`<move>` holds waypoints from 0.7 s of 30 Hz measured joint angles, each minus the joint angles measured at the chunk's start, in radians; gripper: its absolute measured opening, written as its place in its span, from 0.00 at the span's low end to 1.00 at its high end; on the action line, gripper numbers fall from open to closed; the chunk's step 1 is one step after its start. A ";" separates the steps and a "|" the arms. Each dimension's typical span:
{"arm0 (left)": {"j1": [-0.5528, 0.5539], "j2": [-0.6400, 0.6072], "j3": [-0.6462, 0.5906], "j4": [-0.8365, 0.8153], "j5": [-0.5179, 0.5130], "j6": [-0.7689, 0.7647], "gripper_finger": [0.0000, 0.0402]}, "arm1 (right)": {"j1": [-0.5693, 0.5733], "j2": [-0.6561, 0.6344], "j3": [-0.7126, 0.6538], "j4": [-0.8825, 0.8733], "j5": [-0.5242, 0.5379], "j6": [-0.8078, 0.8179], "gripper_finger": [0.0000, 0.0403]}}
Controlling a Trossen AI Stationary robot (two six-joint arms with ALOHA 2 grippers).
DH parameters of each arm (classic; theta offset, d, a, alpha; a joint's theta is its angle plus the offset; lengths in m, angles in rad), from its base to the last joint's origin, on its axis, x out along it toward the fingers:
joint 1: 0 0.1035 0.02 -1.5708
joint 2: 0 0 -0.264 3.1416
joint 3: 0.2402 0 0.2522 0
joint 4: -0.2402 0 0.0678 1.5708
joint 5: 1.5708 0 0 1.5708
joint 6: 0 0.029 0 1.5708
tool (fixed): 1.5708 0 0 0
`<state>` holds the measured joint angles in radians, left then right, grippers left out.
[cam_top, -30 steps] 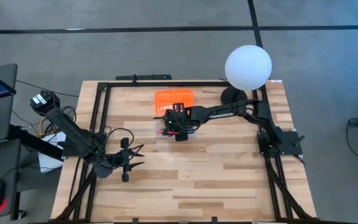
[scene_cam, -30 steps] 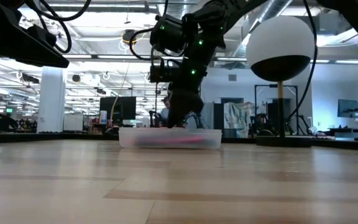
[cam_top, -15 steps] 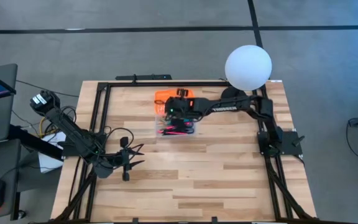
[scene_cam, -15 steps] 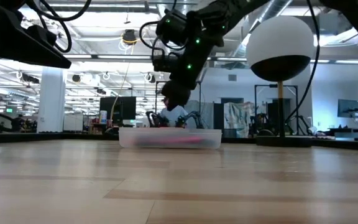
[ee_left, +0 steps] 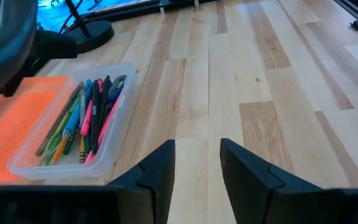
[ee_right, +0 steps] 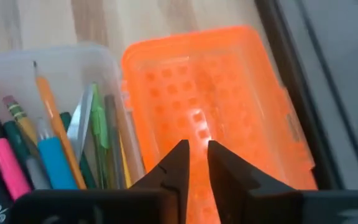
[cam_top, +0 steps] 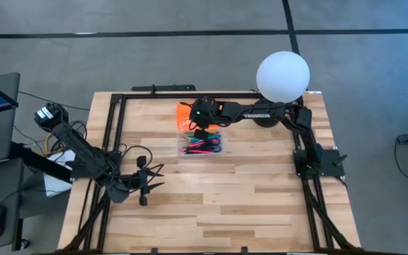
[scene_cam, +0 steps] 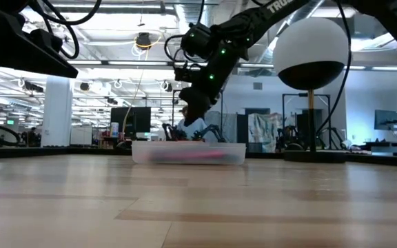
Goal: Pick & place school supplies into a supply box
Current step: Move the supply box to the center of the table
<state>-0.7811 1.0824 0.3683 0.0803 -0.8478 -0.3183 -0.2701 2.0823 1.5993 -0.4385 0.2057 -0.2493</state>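
right hand (cam_top: 202,122) hides orange lid's (cam_top: 184,111) middle.

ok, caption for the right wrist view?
Right gripper hovers over the open orange lid, pens and pencils already in the clear case.

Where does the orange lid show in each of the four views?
High view: orange lid behind the clear box, partly under the right gripper.
Low view: not distinguishable; only the box shows.
Left wrist view: lid at left edge, beside the box.
Right wrist view: lid fills the centre.
Shared landmark: the box of pens.
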 joint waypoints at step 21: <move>0.000 0.000 0.000 0.000 0.003 -0.032 0.31 | 0.020 0.081 0.000 -0.045 -0.050 0.233 0.01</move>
<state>-0.7811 1.0824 0.3683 0.0799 -0.8444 -0.3504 -0.2499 2.1635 1.5990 -0.4835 0.1558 -0.0161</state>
